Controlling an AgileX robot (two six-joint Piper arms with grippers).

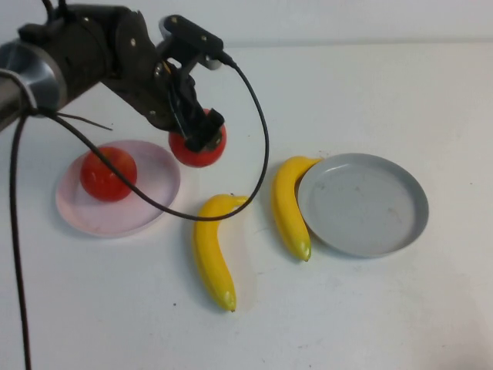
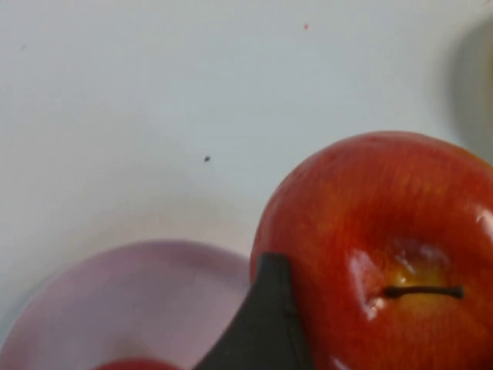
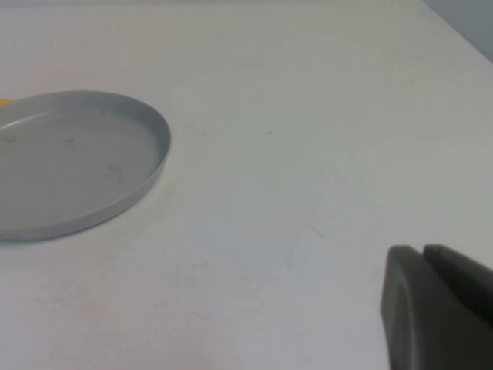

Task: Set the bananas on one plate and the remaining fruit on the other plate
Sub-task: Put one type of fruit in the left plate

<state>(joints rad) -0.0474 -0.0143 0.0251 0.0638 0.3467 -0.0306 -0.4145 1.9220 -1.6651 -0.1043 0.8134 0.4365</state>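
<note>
the left gripper is pinching a glossy round red apple just beside the far-right rim of the shallow pale pink plate, over the left half of the smooth white table. a second shiny red apple sits in that pink plate. two curved glossy yellow bananas lie mid-table: one toward the near edge, the other touching the left rim of the round grey-blue plate. the right gripper is near the table's right side, well apart from the grey plate, and its two dark fingers look pressed together.
</note>
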